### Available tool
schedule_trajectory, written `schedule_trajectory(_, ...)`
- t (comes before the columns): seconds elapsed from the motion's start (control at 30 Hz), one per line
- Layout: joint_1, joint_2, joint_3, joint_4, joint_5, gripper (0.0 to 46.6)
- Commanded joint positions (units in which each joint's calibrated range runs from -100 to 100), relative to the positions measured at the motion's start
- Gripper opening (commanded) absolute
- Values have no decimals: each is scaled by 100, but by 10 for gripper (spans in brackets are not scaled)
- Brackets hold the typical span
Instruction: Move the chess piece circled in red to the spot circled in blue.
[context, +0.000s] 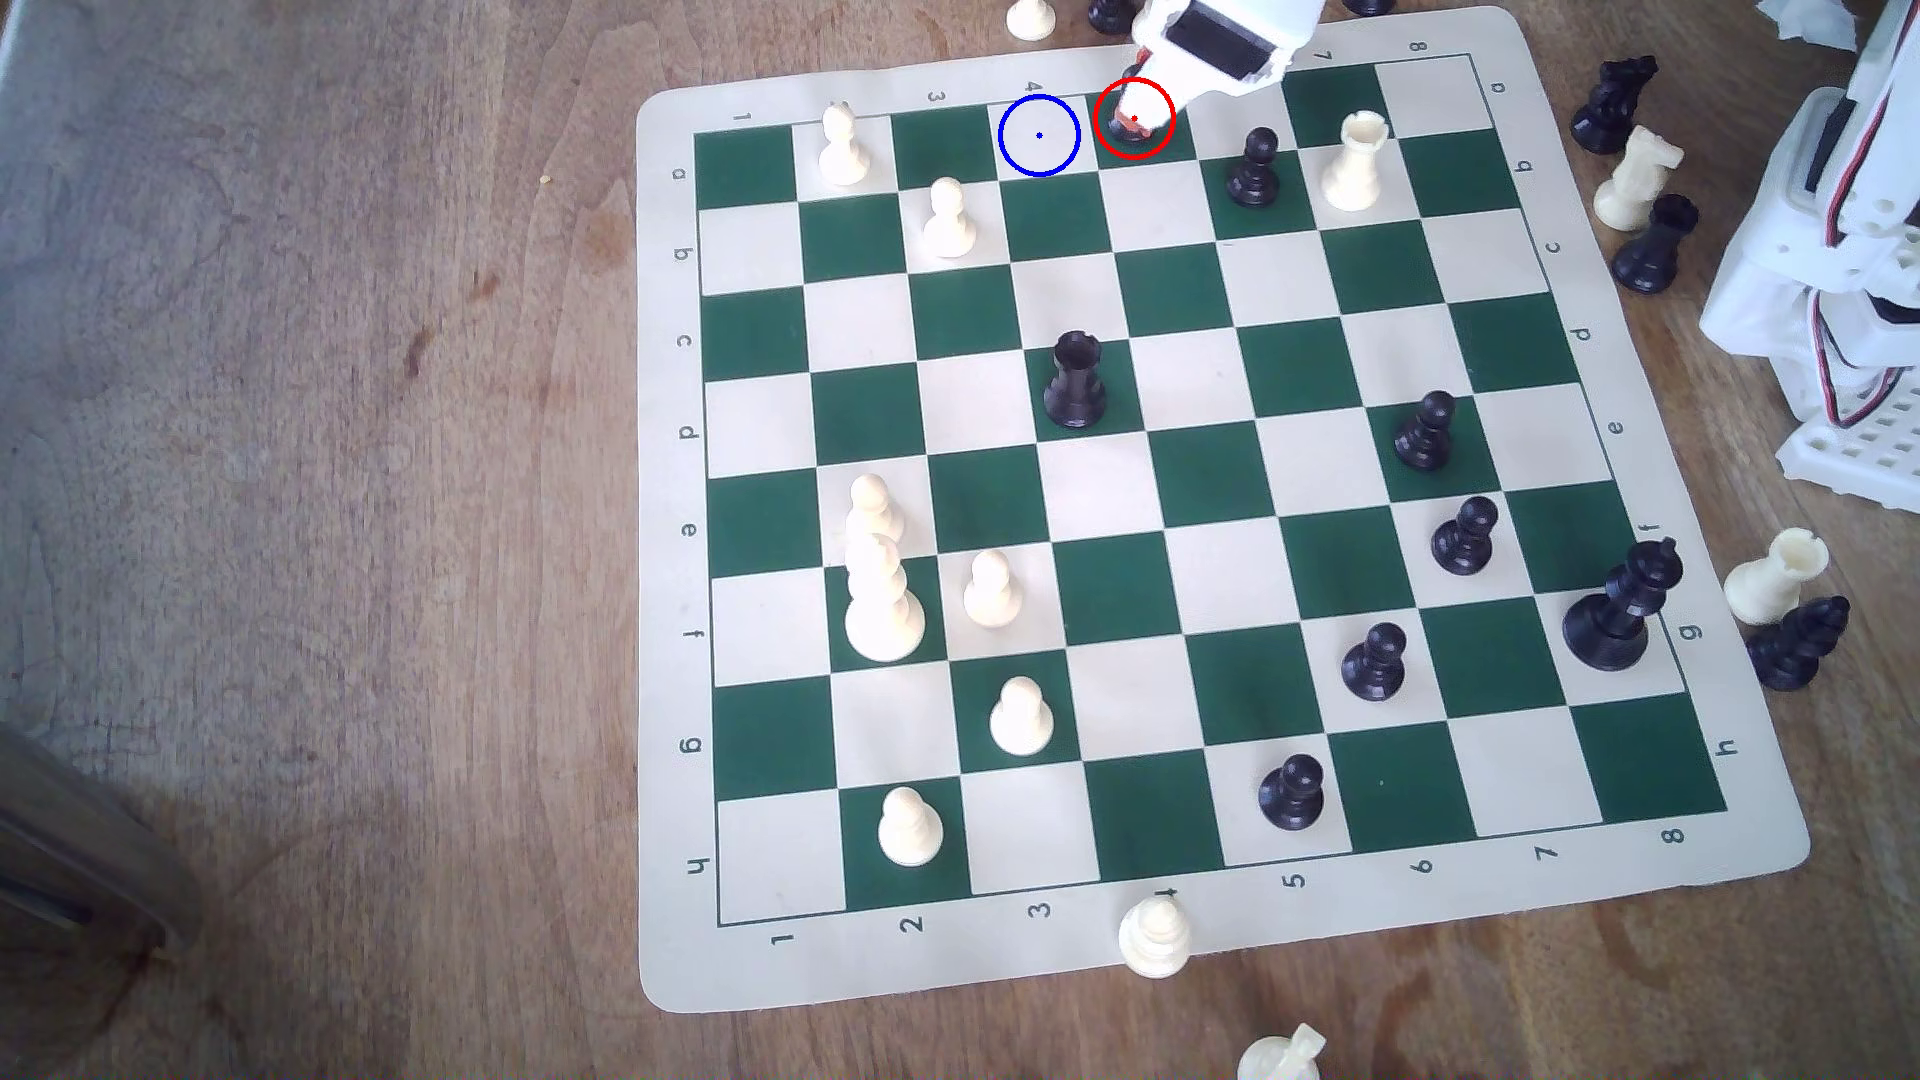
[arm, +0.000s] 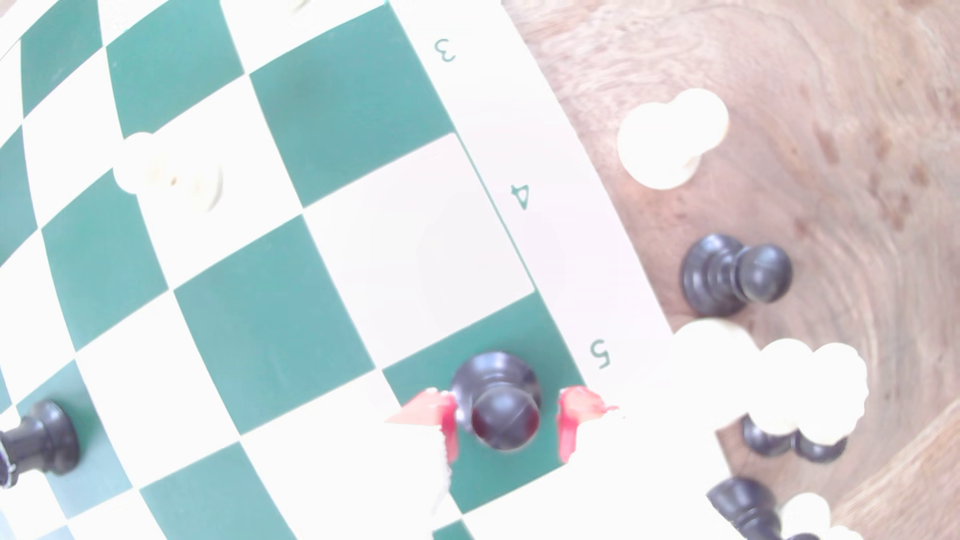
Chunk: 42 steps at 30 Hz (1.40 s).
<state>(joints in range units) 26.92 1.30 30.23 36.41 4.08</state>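
Standing upright, glossy black pawn (arm: 498, 402), ball head, between red-tipped gripper (arm: 506, 420) fingers

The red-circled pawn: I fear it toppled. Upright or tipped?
Upright: the pawn stands on its base on the green square, head up, between the open tool's tips.

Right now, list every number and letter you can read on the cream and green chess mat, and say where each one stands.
"1" to "8": bottom margin of the cream and green chess mat, exterior view.
"1", "3", "4", "7", "8": top margin; other numbers hidden by the white gripper and a white pawn.
"a" to "h": left margin.
"a" to "h": right margin.
"3", "4", "5": margin in the wrist view, "5" beside the glossy black pawn.
No brand or words legible.
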Motion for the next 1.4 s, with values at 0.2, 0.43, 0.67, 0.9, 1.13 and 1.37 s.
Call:
schedule_trajectory(0.2,11,-87,-22,-79,-20,74)
schedule_trajectory(0.43,-28,-138,87,-177,-29,2)
schedule_trajectory(0.67,-44,-334,-86,175,-34,2)
schedule_trajectory(0.9,-122,-767,-902,1002,-186,2)
schedule_trajectory(1.13,-247,-741,-1781,1387,-283,2)
schedule_trajectory(1.37,-459,-410,-2860,1797,-357,2)
